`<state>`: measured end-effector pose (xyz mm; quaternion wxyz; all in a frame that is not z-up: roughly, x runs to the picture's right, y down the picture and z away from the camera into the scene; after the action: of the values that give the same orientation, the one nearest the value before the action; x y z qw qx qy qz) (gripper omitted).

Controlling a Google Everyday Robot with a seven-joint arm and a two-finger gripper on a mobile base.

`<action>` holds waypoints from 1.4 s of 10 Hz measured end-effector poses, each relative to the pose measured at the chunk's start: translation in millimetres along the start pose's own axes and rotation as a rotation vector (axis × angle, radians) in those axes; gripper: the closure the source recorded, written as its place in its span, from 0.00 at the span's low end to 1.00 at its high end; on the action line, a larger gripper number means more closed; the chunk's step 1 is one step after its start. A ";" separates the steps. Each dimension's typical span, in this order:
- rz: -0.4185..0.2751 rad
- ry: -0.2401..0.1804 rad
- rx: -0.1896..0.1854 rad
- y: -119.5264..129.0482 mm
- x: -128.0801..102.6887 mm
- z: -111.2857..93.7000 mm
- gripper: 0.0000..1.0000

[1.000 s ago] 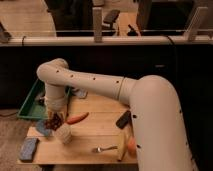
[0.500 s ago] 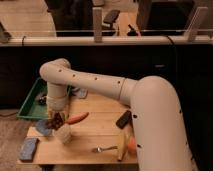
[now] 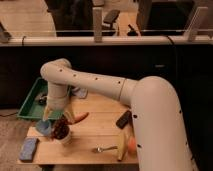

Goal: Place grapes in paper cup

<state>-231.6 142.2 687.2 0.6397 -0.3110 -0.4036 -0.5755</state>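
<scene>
Hanging low over the left end of the tabletop [image 3: 97, 131], the claw [image 3: 56, 116] points down from the white arm [image 3: 100, 86], right above the grapes [image 3: 61, 129]. It is open; whether it touches the bunch cannot be told from this view. The grapes show as a dark clump sitting in the mouth of the paper cup [image 3: 66, 139], their top standing above its rim. The cup stands upright near the front left edge of the tabletop.

Just to the left of the cup sits a light blue container [image 3: 42, 128], close beside it. To the right of the claw lies a long orange-red piece [image 3: 80, 117], slanted. Beyond the claw, off the left back corner, is a green tray [image 3: 29, 102]. A blue sponge [image 3: 28, 149] lies at the front left corner.

Farther right, a small dark block [image 3: 123, 119] rests mid-table. Near the front edge lie a piece of metal cutlery [image 3: 103, 149] and a banana [image 3: 121, 145], partly hidden by the arm's bulky white base.
</scene>
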 end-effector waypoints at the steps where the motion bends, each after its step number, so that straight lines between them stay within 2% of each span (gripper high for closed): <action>1: -0.002 -0.002 -0.001 -0.5 -0.2 0.5 0.20; 14: -0.020 -0.009 0.008 -0.1 0.0 0.1 0.20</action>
<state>-231.7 142.3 687.2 0.6335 -0.3068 -0.4119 -0.5788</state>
